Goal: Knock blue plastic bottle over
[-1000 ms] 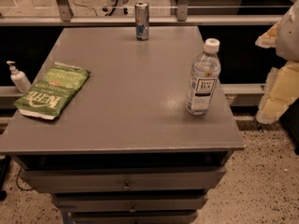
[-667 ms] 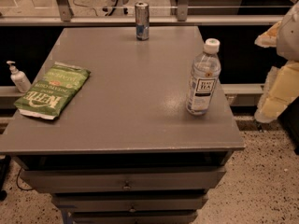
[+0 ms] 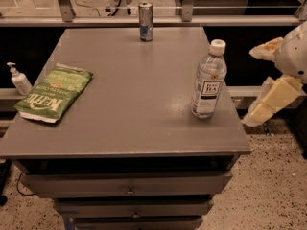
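The blue plastic bottle [image 3: 209,79] is clear with a white cap and a white label with a dark square logo. It stands upright near the right edge of the grey table [image 3: 134,109]. My gripper [image 3: 251,87] is off the table's right side, a little to the right of the bottle and apart from it. Its two cream fingers [image 3: 274,98] are spread apart and hold nothing.
A slim silver-and-blue can [image 3: 146,21] stands at the table's far edge. A green chip bag [image 3: 53,92] lies at the left. A small white pump bottle [image 3: 19,79] stands on a ledge beyond the left edge. Drawers [image 3: 129,185] are under the tabletop.
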`<state>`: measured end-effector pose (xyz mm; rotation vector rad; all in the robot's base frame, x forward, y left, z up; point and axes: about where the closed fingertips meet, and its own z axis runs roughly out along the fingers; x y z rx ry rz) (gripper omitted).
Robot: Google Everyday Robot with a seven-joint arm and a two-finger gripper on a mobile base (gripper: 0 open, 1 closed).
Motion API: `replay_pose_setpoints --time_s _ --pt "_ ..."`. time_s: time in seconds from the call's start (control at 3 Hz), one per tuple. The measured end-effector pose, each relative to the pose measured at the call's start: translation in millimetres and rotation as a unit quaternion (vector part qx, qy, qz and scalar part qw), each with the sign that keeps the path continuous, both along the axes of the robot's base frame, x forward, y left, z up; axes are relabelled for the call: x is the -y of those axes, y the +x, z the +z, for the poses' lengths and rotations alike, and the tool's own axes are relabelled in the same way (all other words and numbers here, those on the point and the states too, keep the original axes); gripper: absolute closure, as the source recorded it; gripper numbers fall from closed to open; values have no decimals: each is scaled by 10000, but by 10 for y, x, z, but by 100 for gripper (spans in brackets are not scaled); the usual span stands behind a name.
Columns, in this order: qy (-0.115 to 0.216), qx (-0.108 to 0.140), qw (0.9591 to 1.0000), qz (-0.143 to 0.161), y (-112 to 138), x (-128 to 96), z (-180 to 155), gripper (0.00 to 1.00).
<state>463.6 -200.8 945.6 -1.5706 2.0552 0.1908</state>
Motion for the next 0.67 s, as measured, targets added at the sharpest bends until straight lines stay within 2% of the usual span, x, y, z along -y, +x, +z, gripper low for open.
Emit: replay_pose_setpoints --time_s 0.33,0.67 --pt "988 194 9949 94 220 -164 -132 0" --pt "1883 358 9814 139 393 -324 -174 0"
